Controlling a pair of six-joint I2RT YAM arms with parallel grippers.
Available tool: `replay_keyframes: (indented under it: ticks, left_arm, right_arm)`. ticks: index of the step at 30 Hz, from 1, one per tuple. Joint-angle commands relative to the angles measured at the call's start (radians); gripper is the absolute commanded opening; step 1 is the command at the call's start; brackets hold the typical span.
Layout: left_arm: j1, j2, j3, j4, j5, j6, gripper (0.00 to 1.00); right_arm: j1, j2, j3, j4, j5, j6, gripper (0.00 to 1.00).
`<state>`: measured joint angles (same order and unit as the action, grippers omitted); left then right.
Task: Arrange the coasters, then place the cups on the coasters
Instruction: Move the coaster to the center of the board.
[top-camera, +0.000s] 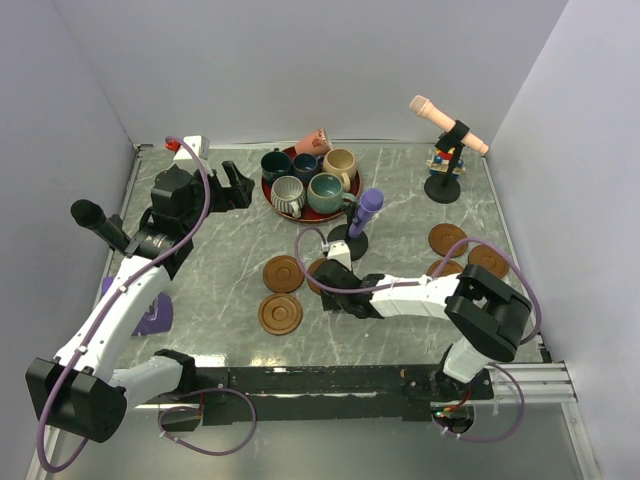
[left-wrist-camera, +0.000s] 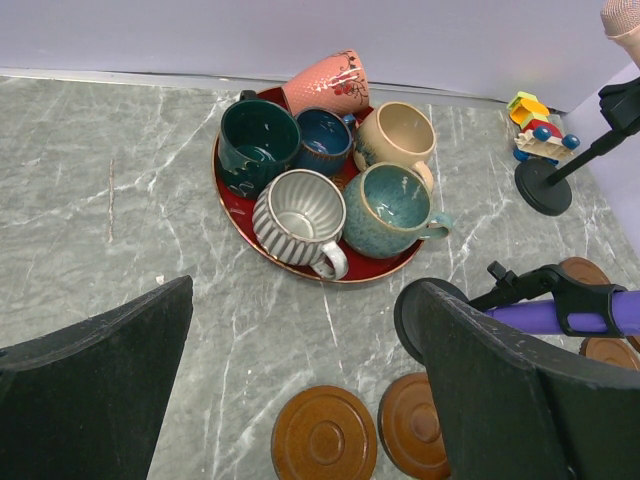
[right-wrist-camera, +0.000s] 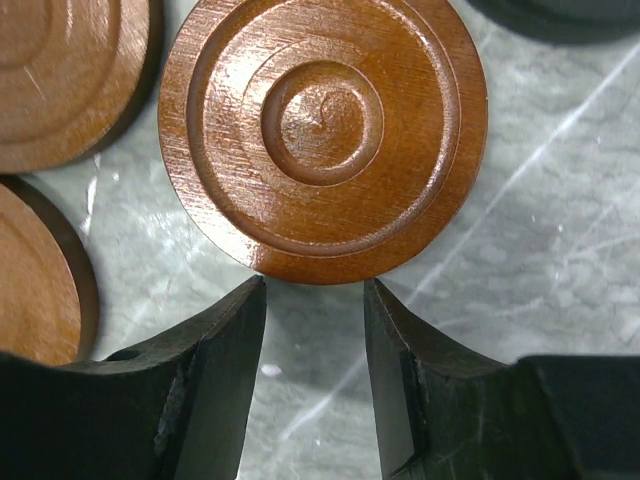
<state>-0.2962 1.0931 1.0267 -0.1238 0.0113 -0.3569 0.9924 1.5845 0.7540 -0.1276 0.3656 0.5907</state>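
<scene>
Six cups crowd the red plate (top-camera: 268, 188): grey ribbed (left-wrist-camera: 298, 212), teal (left-wrist-camera: 390, 207), beige (left-wrist-camera: 395, 133), dark green (left-wrist-camera: 256, 140), dark blue (left-wrist-camera: 322, 138), and a pink one (left-wrist-camera: 325, 82) lying tipped. Brown coasters lie in two groups: (top-camera: 283, 273), (top-camera: 280, 314) and one (right-wrist-camera: 322, 130) right in front of my right gripper (right-wrist-camera: 312, 290). That gripper is open, its fingertips at the coaster's near edge, with nothing between them. More coasters (top-camera: 447, 238) (top-camera: 488, 260) lie at the right. My left gripper (left-wrist-camera: 305, 300) hovers wide open and empty near the plate.
A purple microphone (top-camera: 366, 208) on a black base stands between the plate and the middle coasters. A peach microphone (top-camera: 448, 124) on a stand and a small colourful toy (left-wrist-camera: 540, 127) sit at the back right. A purple object (top-camera: 155, 316) lies at the left edge. White walls enclose the table.
</scene>
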Motion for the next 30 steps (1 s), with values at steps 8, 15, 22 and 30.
replay_keyframes:
  ticks: [8,15,22,30]
  left_arm:
    - [-0.004,-0.010,0.004,0.030,0.004,0.003,0.97]
    - [-0.004,-0.015,0.006,0.032,0.009,0.001,0.97]
    - [-0.003,-0.018,0.006,0.032,0.007,0.001,0.97]
    - [-0.004,-0.012,0.004,0.032,0.013,-0.001,0.97]
  right_arm:
    - [-0.015,0.114,0.038,-0.027,-0.037,0.021,0.51]
    - [-0.020,0.123,0.042,-0.027,-0.027,0.032,0.51]
    - [-0.024,0.124,0.053,-0.032,-0.025,0.027,0.51]
    - [-0.023,0.105,0.036,-0.030,-0.027,0.026,0.52]
